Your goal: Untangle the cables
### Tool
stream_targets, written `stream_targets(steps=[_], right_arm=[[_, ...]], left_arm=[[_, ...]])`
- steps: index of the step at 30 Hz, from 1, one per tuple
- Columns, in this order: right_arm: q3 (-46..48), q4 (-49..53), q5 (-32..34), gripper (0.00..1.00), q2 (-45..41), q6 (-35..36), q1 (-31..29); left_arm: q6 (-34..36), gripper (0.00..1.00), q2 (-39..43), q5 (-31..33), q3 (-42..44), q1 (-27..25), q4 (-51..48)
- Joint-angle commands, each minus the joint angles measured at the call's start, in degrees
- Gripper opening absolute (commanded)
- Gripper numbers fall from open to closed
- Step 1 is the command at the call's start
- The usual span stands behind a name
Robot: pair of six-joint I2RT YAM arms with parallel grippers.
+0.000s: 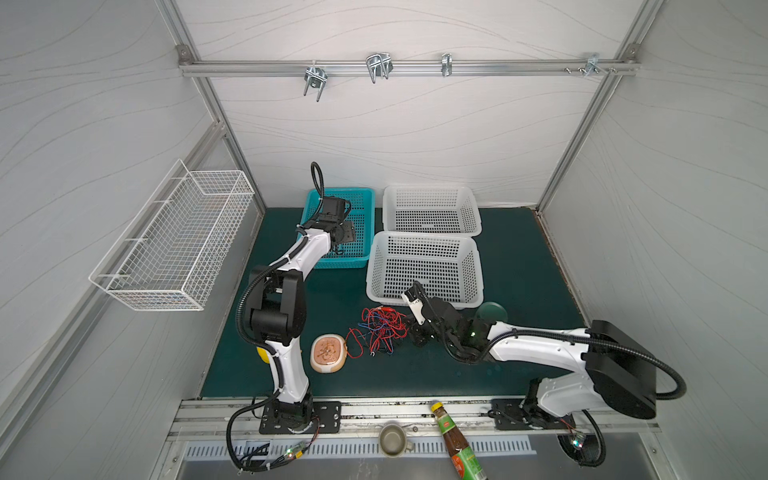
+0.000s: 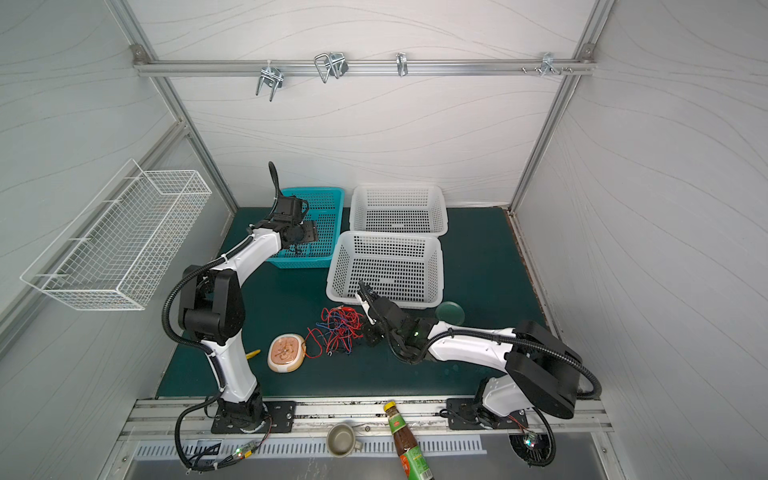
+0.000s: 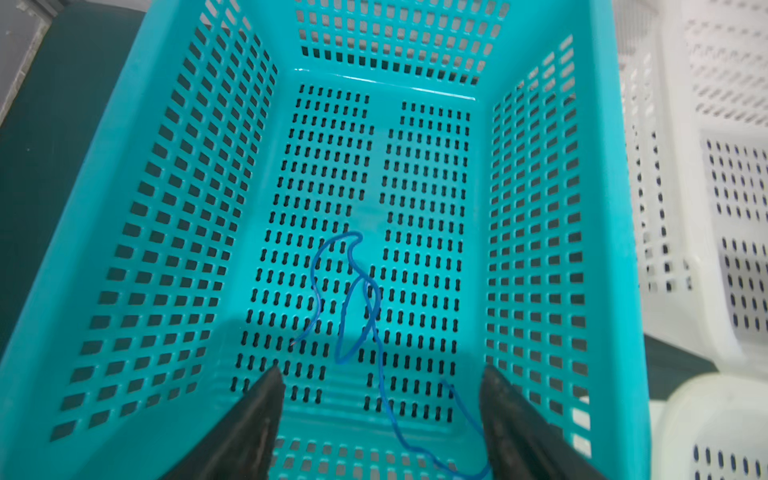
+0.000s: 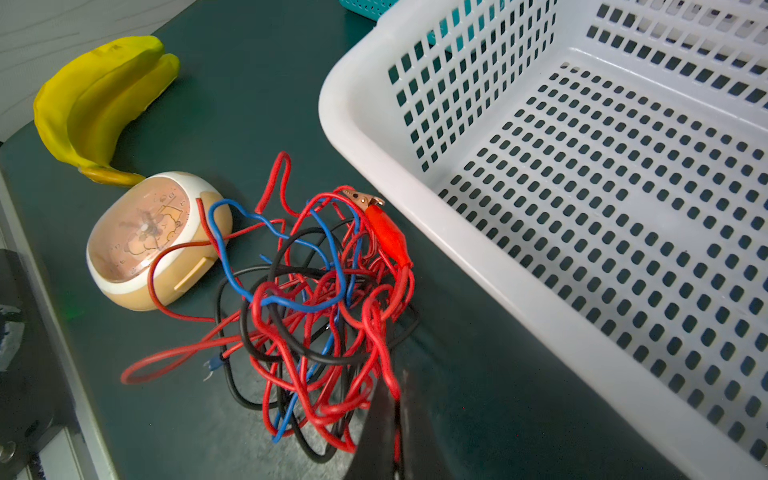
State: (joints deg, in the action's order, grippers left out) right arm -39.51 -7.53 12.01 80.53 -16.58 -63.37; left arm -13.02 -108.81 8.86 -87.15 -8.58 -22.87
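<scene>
A tangle of thin red, blue and black cables [image 1: 382, 332] [image 2: 338, 328] [image 4: 316, 299] lies on the green mat between a clock and the near white basket. A red clip [image 4: 386, 232] sticks out of the tangle. My right gripper [image 4: 401, 382] [image 1: 409, 332] sits at the tangle's right edge, shut on a red cable strand. One blue cable [image 3: 353, 291] lies loose on the floor of the teal basket [image 3: 166, 208] [image 1: 365, 195]. My left gripper [image 3: 381, 372] [image 1: 347, 232] hangs open above that basket, its fingers wide apart over the blue cable.
Two white baskets stand right of the teal one, the near one [image 1: 424, 235] [image 4: 415, 174] and the far one [image 1: 432, 189]. A clock [image 1: 328, 353] [image 4: 141, 232] and a banana [image 4: 95, 104] lie left of the tangle. A green disc [image 1: 492, 311], a bottle [image 1: 455, 440], a cup [image 1: 392, 440] and a wall wire rack [image 1: 174, 245] are also present.
</scene>
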Motion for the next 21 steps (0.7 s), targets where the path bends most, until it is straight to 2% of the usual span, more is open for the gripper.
stream_targets(steps=[1, 4, 10, 15, 21], right_arm=[[-2.3, 1.4, 1.5, 0.0, 1.1, 0.0, -0.4], [-2.2, 1.5, 2.3, 0.0, 1.1, -0.4, -0.4], [-2.2, 2.5, 3.6, 0.0, 1.3, -0.1, -0.4], [-2.5, 3.2, 4.1, 0.0, 1.4, -0.3, -0.3], [-2.9, 4.0, 4.0, 0.0, 2.0, -0.7, -0.3]], left_arm=[[1.1, 0.8, 4.7, -3.1, -2.1, 0.2, -2.7], [-0.5, 0.79, 8.6, -5.0, 1.6, 0.1, -4.6], [-5.7, 0.72, 19.1, -9.2, 15.1, -1.3, -4.0], [-7.8, 0.71, 24.9, -6.4, 22.5, -8.5, -6.9], [-12.9, 0.69, 30.3, -9.3, 29.5, -14.8, -8.8]])
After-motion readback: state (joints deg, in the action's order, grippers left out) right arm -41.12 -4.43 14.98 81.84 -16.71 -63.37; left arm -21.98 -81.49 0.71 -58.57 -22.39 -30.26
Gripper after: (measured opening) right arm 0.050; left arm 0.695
